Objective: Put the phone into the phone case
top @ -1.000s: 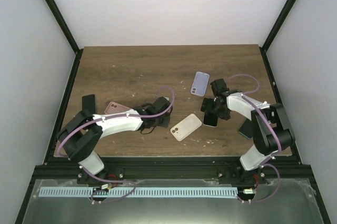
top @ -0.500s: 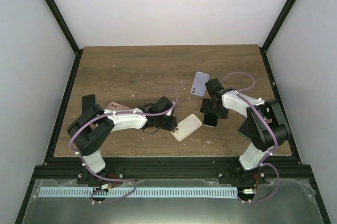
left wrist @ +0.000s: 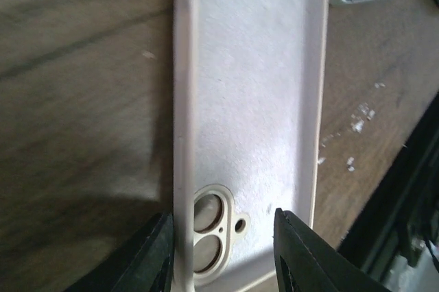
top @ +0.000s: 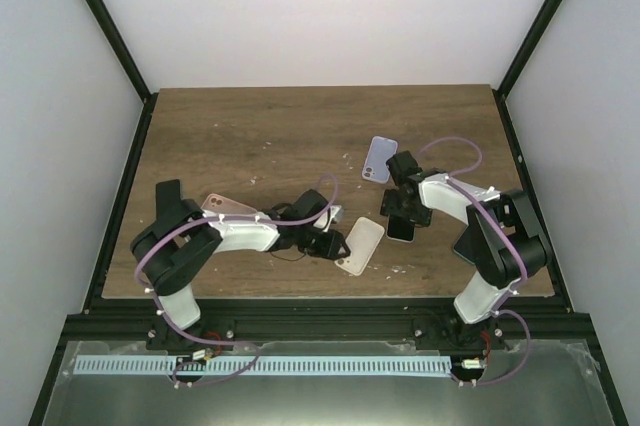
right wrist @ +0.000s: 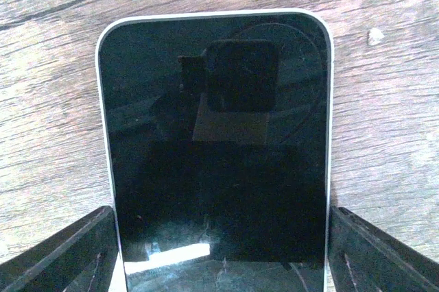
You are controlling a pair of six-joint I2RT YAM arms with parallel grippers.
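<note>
Left pincer [left wrist: 221, 237] parted; right pincer [right wrist: 219, 223] spread wide.

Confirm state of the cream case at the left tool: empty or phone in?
Empty. The cream case shows its bare inner face and open camera cutouts; the phone lies apart, screen up.

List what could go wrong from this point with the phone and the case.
1. The left end effector straddles the case only at its camera-hole end, so the case may swing or slip when lifted.
2. The phone lies flat on the table, straddled by the right end effector; its thin edges give little hold, so it might slide away.
</note>
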